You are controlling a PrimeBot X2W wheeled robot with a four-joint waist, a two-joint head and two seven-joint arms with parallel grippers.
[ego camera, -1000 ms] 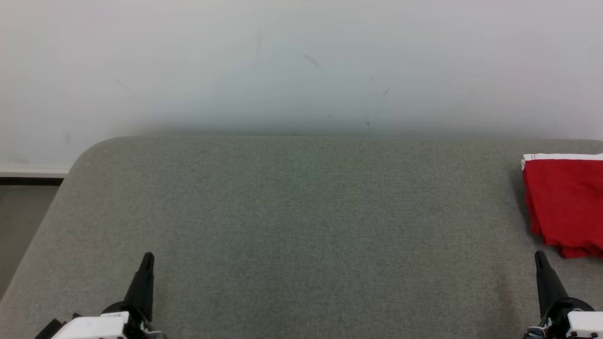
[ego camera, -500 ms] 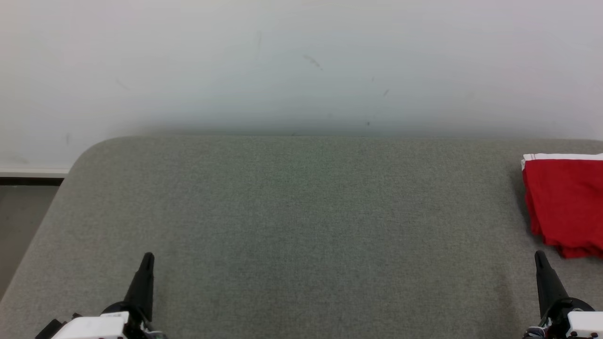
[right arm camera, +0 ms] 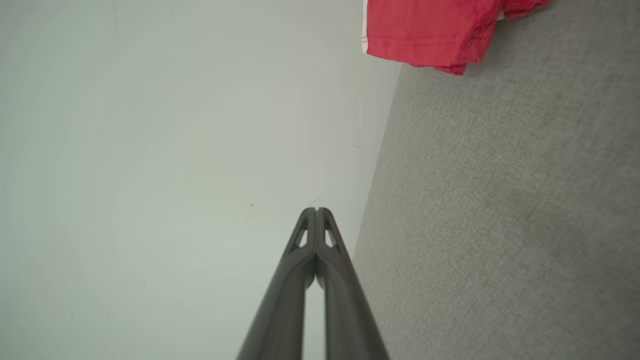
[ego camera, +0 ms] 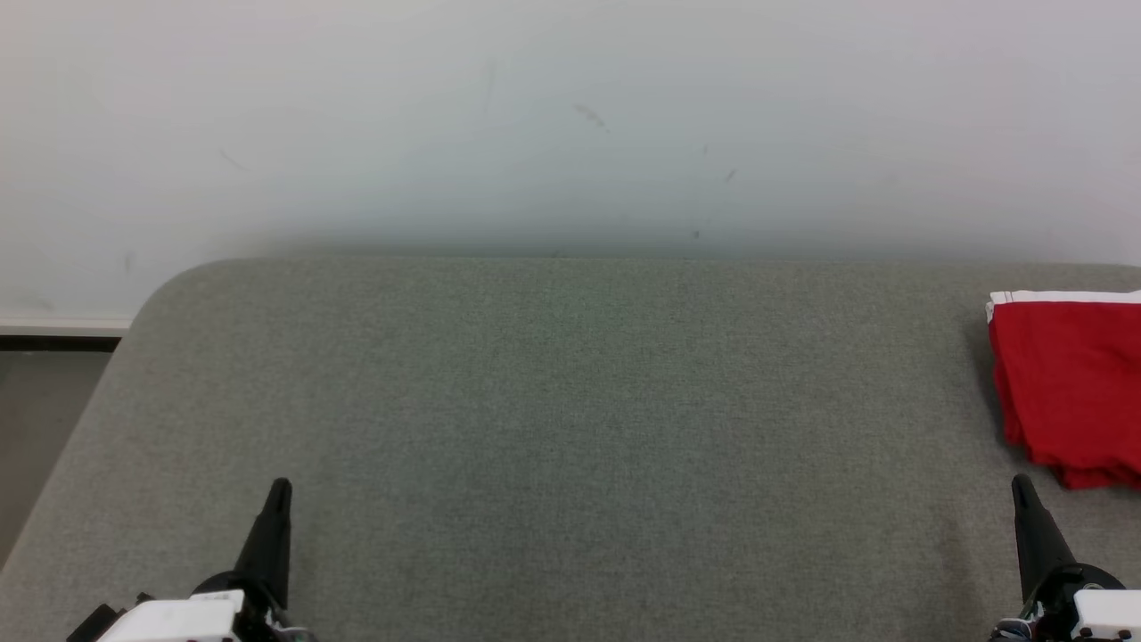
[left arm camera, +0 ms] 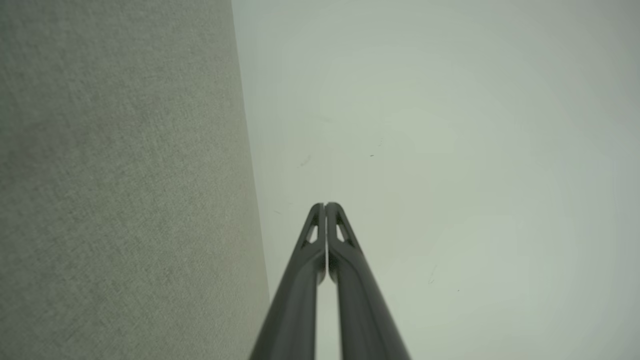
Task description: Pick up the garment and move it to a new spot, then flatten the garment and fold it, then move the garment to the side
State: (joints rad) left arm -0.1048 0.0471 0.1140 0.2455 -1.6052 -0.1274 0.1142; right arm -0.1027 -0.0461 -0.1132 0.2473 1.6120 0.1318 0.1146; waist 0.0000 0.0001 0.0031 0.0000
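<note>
Red garment [ego camera: 1070, 392] lies folded at desk [ego camera: 570, 401] right edge. L fingers [ego camera: 278, 496] & R fingers [ego camera: 1022, 492] by front corners — both pressed together, holding nothing.

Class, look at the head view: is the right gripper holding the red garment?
No, the right gripper stands shut and empty, apart from the red garment.

Grey fabric surface [ego camera: 553, 428] with a rounded corner against a scuffed pale wall [ego camera: 535, 116]
</note>
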